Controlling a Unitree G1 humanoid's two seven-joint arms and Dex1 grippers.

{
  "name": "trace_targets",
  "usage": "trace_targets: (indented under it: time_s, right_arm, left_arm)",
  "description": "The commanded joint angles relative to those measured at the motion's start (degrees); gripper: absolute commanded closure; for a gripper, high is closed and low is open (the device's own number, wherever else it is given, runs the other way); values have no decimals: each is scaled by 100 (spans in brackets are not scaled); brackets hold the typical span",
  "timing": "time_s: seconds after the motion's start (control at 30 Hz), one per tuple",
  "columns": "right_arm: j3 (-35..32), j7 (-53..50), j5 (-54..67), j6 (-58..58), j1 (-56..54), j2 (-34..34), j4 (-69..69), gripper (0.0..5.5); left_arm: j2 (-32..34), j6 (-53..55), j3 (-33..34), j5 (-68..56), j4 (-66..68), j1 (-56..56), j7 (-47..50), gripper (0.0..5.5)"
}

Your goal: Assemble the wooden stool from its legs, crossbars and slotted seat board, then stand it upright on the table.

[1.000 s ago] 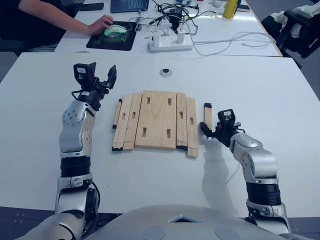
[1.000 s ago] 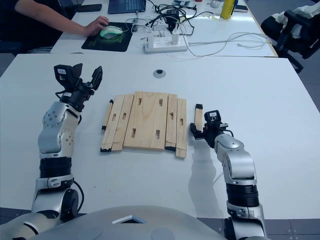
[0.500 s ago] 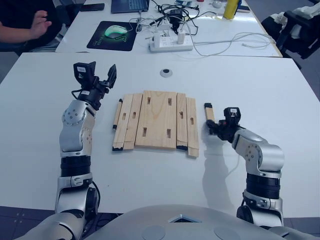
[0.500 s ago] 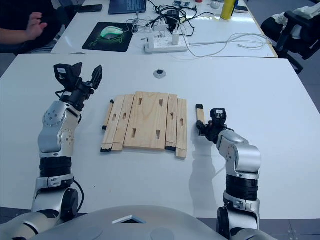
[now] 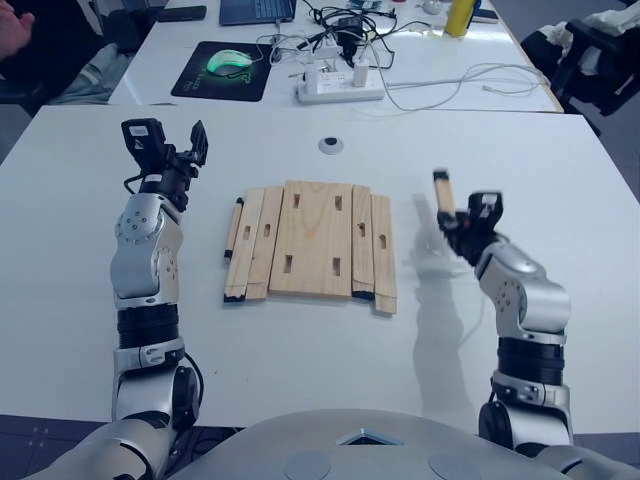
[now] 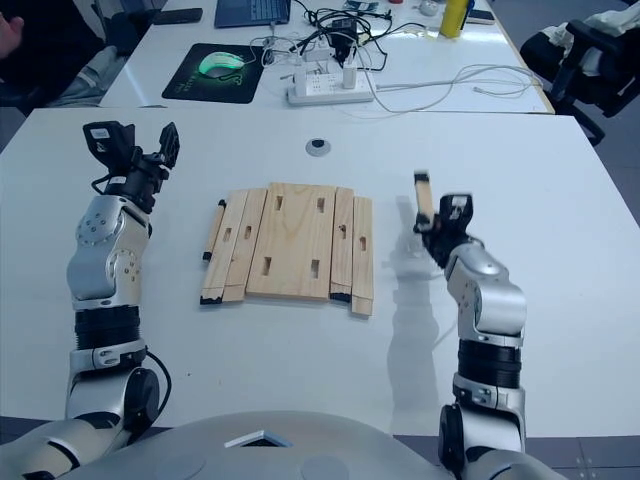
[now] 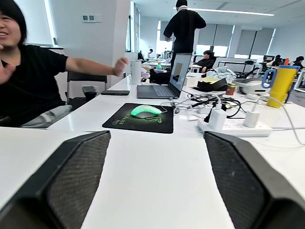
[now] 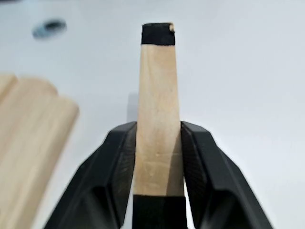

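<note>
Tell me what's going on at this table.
The right tool grips a short wooden bar, held above the table to the right of the seat board. The seat board and the other pieces beside it lie flat, unassembled. The left tool is open and empty, raised over the table's far left.

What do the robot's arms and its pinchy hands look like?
The left arm and right arm are shiny silver, with round joints and black rings. A thin black cable loops beside the left one. The left gripper and right gripper are black. Each has two wedge-shaped fingers with bumpy, grid-like pads.
</note>
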Motion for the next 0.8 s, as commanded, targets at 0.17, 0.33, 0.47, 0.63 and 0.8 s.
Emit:
trace_targets:
  time_s: [0.17, 0.33, 0.47, 0.63, 0.8]
  right_arm:
    - [176, 1141, 850, -1052, -452, 171, 100, 416]
    - [536, 1646, 756, -1753, -709, 87, 565, 416]
    - [721, 1764, 615, -2200, -805, 95, 857, 416]
    - [930, 1903, 585, -2644, -675, 184, 929, 416]
    - [1220, 2266, 717, -2894, -471, 264, 801, 416]
  left_arm:
    - [-241, 1036, 124, -1622, -75, -641, -990, 187]
    - [-203, 2017, 68, -2589, -290, -979, -1399, 187]
    - [-152, 2614, -43, -2954, -430, -1133, -1444, 187]
    - [-292, 3078, -121, -3229, -357, -1331, -1370, 187]
    - [-362, 3162, -188, -3182, -129, -1496, -1332, 187]
